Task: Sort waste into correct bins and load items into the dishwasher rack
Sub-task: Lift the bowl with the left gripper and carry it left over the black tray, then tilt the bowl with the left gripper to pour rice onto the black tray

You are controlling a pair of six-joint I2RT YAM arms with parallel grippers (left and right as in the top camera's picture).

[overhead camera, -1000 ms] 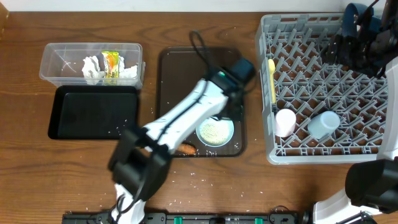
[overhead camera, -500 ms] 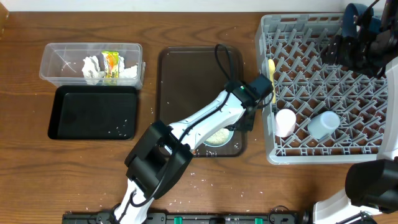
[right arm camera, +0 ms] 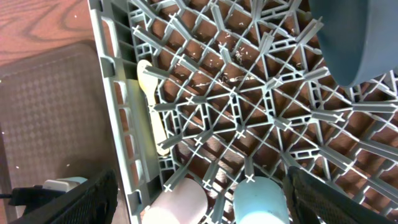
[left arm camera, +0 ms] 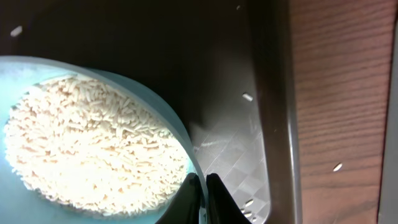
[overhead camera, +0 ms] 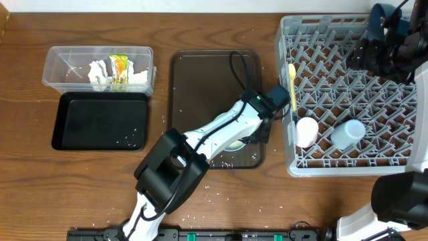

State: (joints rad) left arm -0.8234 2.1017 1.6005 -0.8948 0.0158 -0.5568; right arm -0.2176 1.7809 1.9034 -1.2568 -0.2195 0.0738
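My left gripper [left arm camera: 202,186] is shut on the right rim of the pale blue bowl [left arm camera: 180,134], which holds white rice [left arm camera: 87,143]. Overhead, the left gripper [overhead camera: 259,129] and its arm cover most of the bowl [overhead camera: 234,144]. My right gripper [right arm camera: 202,193] hangs open over the grey dishwasher rack [right arm camera: 118,124], holding nothing. In the rack [overhead camera: 401,163] lie a yellow spoon [overhead camera: 291,84], a white-pink cup [overhead camera: 307,130] and a light blue cup [overhead camera: 348,134]. A dark blue plate [overhead camera: 381,17] stands at the back. The clear tub [overhead camera: 60,67] holds tissues [overhead camera: 100,72] and a wrapper [overhead camera: 119,70].
The bowl sits at the front right of a dark brown serving tray [overhead camera: 200,73], close to its rim [left arm camera: 267,93]. A shallow black tray [overhead camera: 100,120] lies in front of the clear tub. Loose rice grains [overhead camera: 207,194] dot the wood near the front edge.
The left arm moved down a little at the bowl's right side and its jaws closed on the rim. The right arm stayed where it was.
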